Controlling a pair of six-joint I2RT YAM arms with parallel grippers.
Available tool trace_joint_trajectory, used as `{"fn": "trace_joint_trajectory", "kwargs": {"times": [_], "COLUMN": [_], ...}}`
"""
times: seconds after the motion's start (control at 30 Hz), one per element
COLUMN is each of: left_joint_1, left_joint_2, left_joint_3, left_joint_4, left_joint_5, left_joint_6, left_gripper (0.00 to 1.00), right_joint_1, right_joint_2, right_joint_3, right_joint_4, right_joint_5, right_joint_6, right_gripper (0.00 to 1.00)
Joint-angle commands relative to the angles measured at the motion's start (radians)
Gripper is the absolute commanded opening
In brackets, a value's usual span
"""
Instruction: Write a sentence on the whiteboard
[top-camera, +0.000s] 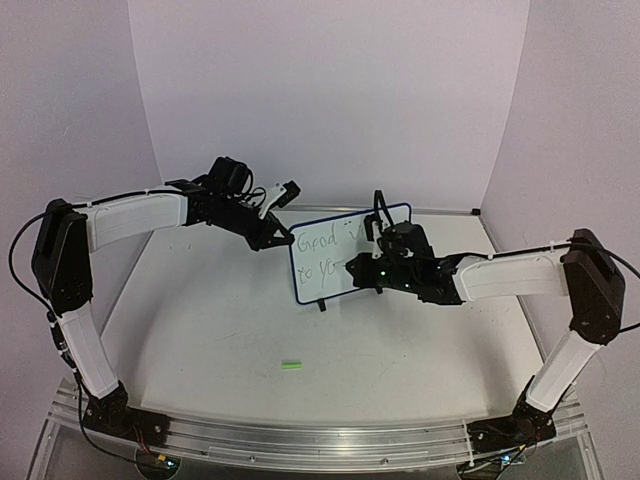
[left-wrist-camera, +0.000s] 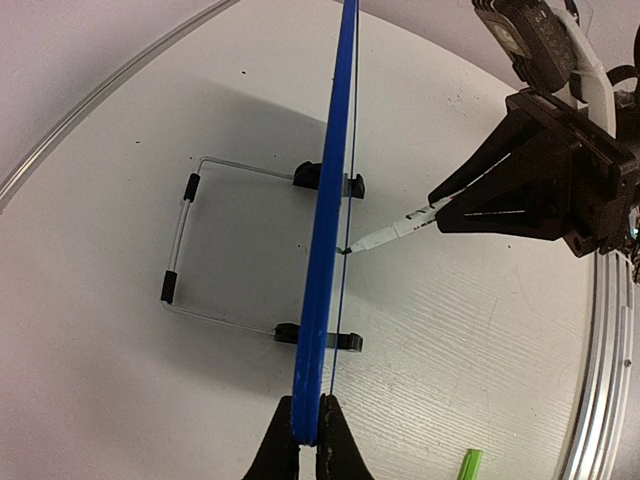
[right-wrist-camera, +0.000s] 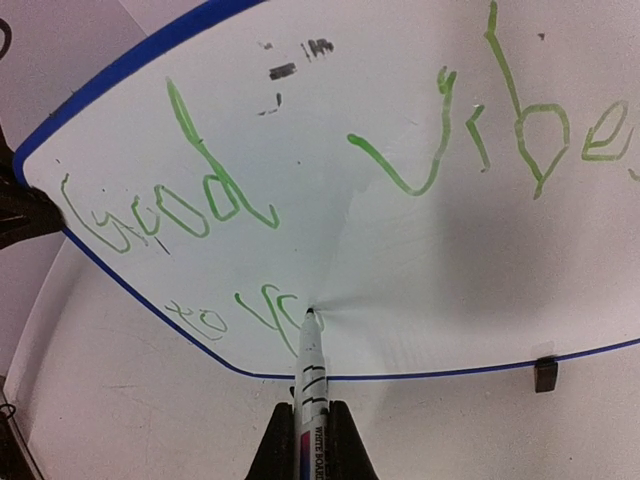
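Observation:
The whiteboard (top-camera: 340, 262) stands upright mid-table on black feet. On it the green sentence (top-camera: 322, 243) reads "Good vibes" on the top line and "to yo" below, plain in the right wrist view (right-wrist-camera: 225, 195). My left gripper (top-camera: 284, 240) is shut on the board's left blue rim (left-wrist-camera: 335, 200), one finger on each side (left-wrist-camera: 307, 440). My right gripper (top-camera: 362, 268) is shut on a white marker (right-wrist-camera: 311, 385), its tip touching the board (right-wrist-camera: 420, 270) at the end of "yo". The marker (left-wrist-camera: 395, 230) also shows in the left wrist view, meeting the board's face.
The marker's green cap (top-camera: 291, 365) lies on the table in front of the board; it also shows in the left wrist view (left-wrist-camera: 470, 465). A wire stand (left-wrist-camera: 185, 240) juts out behind the board. A metal rail (top-camera: 320, 435) runs along the near edge.

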Motion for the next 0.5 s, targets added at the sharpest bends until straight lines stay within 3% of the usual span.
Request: {"fn": "trace_joint_trajectory", "kwargs": {"times": [0.0,0.47], "left_joint_1": [0.006,0.006], "left_joint_2": [-0.032,-0.032], "left_joint_3": [-0.018,-0.018], "left_joint_4": [-0.023,-0.023], "left_joint_5": [-0.087,-0.087], "left_joint_6": [0.059,0.059], "left_gripper": [0.00,0.00], "right_joint_1": [-0.006,-0.006], "right_joint_2": [-0.019,-0.035], "right_joint_3": [0.050,0.040], "right_joint_4": [0.031,0.042], "right_joint_5": [0.008,-0.004], "right_joint_6": [-0.012,-0.015], "right_gripper": [0.00,0.00]}}
